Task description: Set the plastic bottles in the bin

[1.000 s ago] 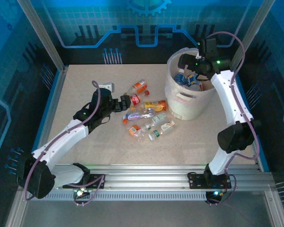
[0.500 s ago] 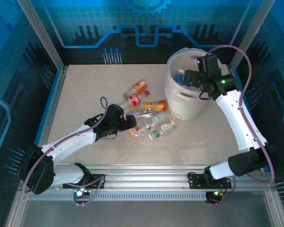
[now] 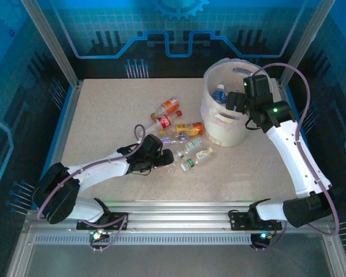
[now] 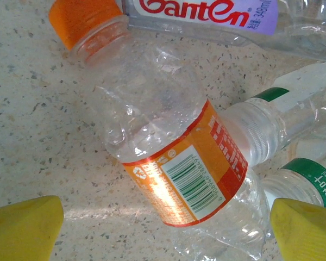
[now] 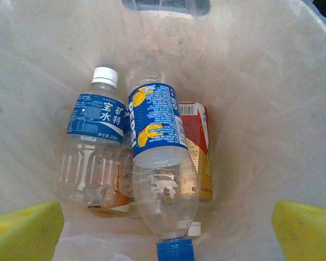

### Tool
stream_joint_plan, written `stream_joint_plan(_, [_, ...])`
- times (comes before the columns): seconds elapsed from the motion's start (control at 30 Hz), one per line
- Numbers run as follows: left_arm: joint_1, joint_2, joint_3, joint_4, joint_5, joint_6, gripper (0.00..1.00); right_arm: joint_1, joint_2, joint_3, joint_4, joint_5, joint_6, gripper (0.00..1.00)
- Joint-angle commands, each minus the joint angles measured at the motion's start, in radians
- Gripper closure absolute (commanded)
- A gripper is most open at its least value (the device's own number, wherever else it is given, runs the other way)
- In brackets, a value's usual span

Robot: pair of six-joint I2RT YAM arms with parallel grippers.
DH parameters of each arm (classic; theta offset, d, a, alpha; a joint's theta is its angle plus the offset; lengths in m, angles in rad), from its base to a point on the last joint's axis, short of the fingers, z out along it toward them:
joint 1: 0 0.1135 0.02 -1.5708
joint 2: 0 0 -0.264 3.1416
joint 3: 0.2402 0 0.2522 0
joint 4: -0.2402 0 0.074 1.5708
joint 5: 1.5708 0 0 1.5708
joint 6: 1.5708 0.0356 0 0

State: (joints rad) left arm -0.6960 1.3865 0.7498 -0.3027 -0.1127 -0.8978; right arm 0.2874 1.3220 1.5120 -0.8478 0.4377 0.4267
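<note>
Right wrist view: bin [image 5: 271, 98] holds Pepsi bottle [image 5: 157, 141] beside white-capped bottle [image 5: 95, 136].

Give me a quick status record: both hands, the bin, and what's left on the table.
left hand: open, over the orange-capped bottle, not gripping
right hand: open, empty, above the bin
in bin: white-capped bottle, blue-capped bottle, at least one more underneath
on table: cluster of bottles left of the bin
task: not finished

Speckled beige tabletop [image 3: 104, 115], blue-lit panel walls [image 3: 92, 29]
</note>
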Motion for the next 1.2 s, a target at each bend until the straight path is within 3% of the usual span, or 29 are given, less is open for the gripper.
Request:
stream_joint_plan(0.0, [-0.005, 0.028, 0.026, 0.03, -0.016, -0.022, 0.01, 0.005, -0.021, -0.029, 0.004, -0.025, -0.005, 0.0])
stream_joint_plan(0.63, [-0.005, 0.097, 0.026, -0.065, -0.044, -0.056, 0.01, 0.014, -0.006, -0.032, 0.013, -0.048, 0.001, 0.0])
stream_joint_plan(1.17, [0.053, 0.15, -0.006, -0.113, -0.038, -0.08, 0.13, 0.048, 0.062, 0.012, 0.009, -0.048, 0.014, 0.0])
